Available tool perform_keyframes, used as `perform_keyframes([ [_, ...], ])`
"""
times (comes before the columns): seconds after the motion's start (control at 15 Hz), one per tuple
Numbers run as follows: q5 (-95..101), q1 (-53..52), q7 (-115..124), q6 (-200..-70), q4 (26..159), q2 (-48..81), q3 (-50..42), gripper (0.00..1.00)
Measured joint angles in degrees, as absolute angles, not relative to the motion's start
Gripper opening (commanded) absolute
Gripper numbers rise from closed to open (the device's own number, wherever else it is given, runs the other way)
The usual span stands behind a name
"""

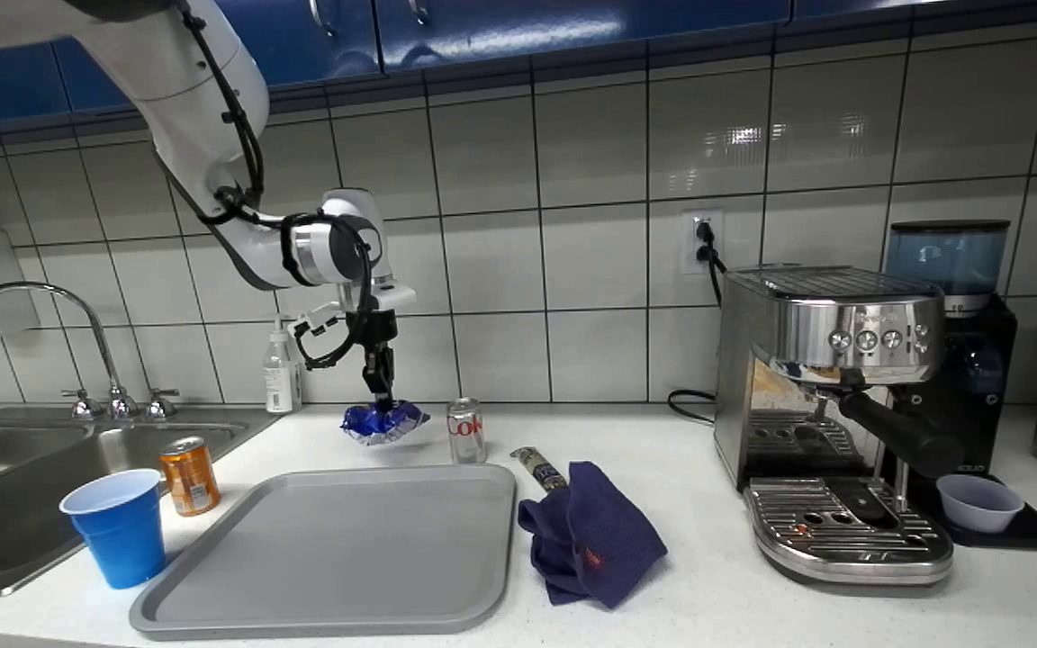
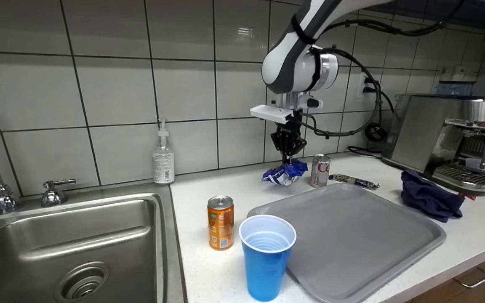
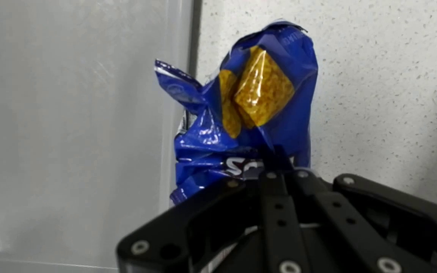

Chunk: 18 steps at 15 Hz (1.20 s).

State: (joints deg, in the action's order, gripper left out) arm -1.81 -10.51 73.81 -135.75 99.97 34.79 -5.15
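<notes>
The black, two-fingered end effector [image 2: 286, 158] is closed on a crumpled, glossy blue plastic snack bag [image 3: 245, 113], pinching it just past the edge of a grey rectangular tray [image 1: 329, 553] that faces the white tiled wall [image 1: 595, 261]. Only the wrist view brings out the bag's printing — golden chips and part of a white-lettered word — along with the fine grey speckles of the white desk [image 1: 689, 594]. There the bag overlaps the tray's rim, while in both exterior views a strip of desk shows between them; whether the bag's underside touches the desk, I cannot tell. A silver cylindrical metal can [image 1: 466, 432] with red lettering stands by that same tray edge in both exterior views. A slim, patterned, plastic-wrapped stick [image 2: 354, 182] lies just beside the corner where the edge ends, shown at full length in an exterior view; in an exterior view a crumpled dark blue fabric cloth [image 1: 590, 535], beside the tray, hides one end of it. On the tray's opposite side are an orange cylindrical metal can [image 2: 221, 223] and a tapered blue plastic cup [image 2: 266, 265]. Past them from the tray lies a stainless-steel sink [image 2: 99, 235]; its round drain [image 2: 83, 282] shows only in an exterior view, as does a wood-fronted drawer [image 2: 455, 290] below the desk.
</notes>
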Motion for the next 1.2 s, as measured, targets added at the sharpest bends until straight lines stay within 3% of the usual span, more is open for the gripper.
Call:
perform_keyframes([
  [1.2,2.61,-13.57,73.73,-141.1,122.96,19.97,-1.71,0.0],
])
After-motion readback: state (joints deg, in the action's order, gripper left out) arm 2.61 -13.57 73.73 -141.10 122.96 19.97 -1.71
